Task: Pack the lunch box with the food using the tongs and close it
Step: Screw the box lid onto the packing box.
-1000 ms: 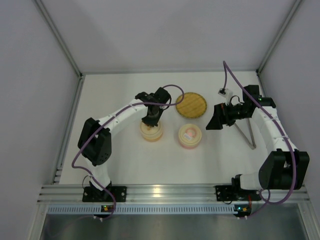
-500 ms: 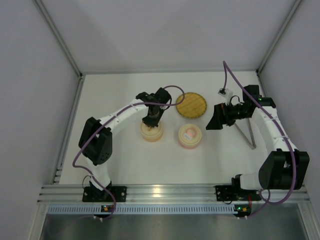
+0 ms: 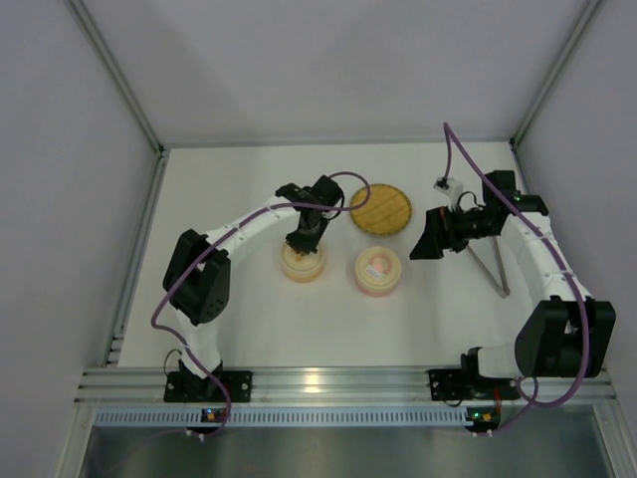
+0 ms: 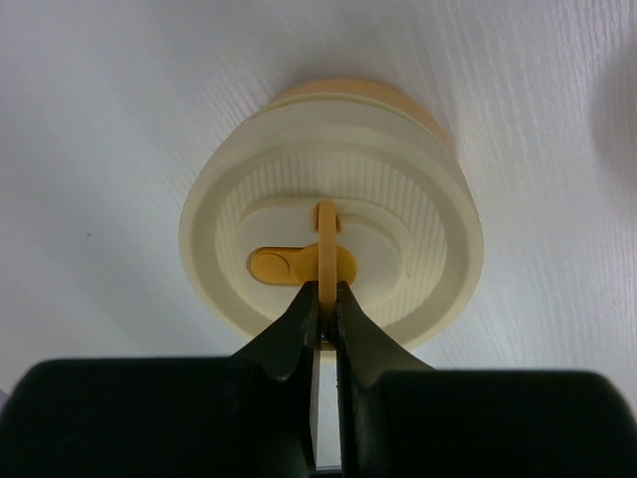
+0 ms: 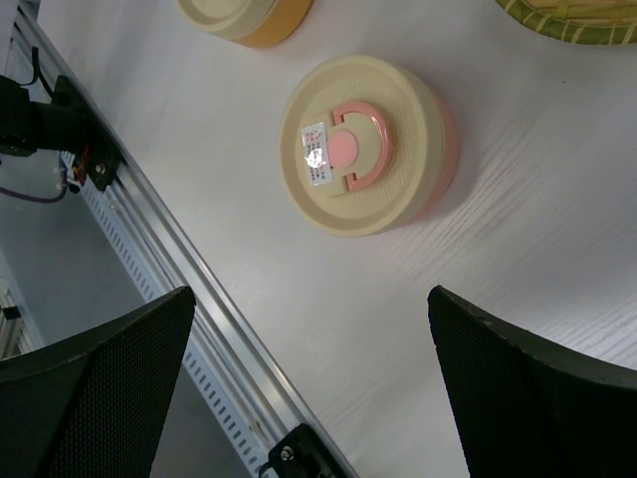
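The cream-lidded yellow lunch box (image 3: 302,263) stands left of centre, lid on. My left gripper (image 3: 304,237) hangs straight over it. In the left wrist view that gripper (image 4: 326,304) is shut on the lid's upright yellow handle (image 4: 325,244). A second round box with a pink handle (image 3: 377,271) (image 5: 358,144) stands to its right, also lidded. The silver tongs (image 3: 493,267) lie on the table at the right, partly under my right arm. My right gripper (image 3: 430,237) (image 5: 311,299) hovers open and empty to the right of the pink box. No food shows in any view.
A round woven yellow plate (image 3: 380,207) (image 5: 572,20) lies behind the two boxes. Grey walls close in the table at the left, back and right. An aluminium rail (image 5: 149,229) runs along the near edge.
The left arm's elbow has shifted slightly to the right while its gripper stays on the yellow handle. The right arm has not moved.
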Controlling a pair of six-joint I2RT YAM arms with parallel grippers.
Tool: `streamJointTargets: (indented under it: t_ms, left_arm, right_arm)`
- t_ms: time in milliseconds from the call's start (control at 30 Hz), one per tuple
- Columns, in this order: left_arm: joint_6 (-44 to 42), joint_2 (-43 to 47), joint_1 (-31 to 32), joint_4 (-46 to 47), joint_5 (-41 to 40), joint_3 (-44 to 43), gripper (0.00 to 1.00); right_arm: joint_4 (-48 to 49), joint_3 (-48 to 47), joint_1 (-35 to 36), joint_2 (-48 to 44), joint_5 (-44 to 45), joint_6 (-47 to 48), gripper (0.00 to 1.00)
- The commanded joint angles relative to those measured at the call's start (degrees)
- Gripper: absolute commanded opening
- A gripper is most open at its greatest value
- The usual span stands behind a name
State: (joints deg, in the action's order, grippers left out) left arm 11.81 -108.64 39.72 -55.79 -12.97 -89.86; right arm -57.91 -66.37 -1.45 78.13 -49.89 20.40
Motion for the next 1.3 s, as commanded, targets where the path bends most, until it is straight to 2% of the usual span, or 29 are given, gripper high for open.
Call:
streamJointTargets:
  t_ms: [0, 200, 433, 633, 933, 1267]
  left_arm:
    - [-0.39, -0.52, -0.17, 0.5, 0.05, -1.98, 0.0]
    - [-0.21, -0.52, -0.26, 1.21, 1.45, -0.49, 0.0]
    - [-1.79, 1.67, -2.28, 3.66, 7.08, 4.17, 0.0]
    - [-7.58, 3.61, -3.86, 6.83, 12.7, 8.47, 0.0]
    - [-19.63, 3.88, -6.32, 7.54, 27.99, 12.34, 0.0]
    - [-29.38, 3.43, -7.82, 5.87, 31.08, 13.4, 0.0]
  right_arm:
    - [2.63, 0.27, -1.18, -0.17, -2.23, 1.22, 0.99]
    - [2.36, 0.45, -1.18, -0.17, -2.14, 1.66, 0.99]
    - [1.92, 0.27, -1.18, -0.17, -2.14, 1.92, 0.99]
    - [1.31, -0.08, -1.18, 0.01, -2.58, 2.45, 0.99]
    - [0.08, -0.69, -1.18, -0.08, -2.49, 3.5, 0.99]
    - [-0.18, -0.95, -1.18, 0.18, -2.84, 3.59, 0.99]
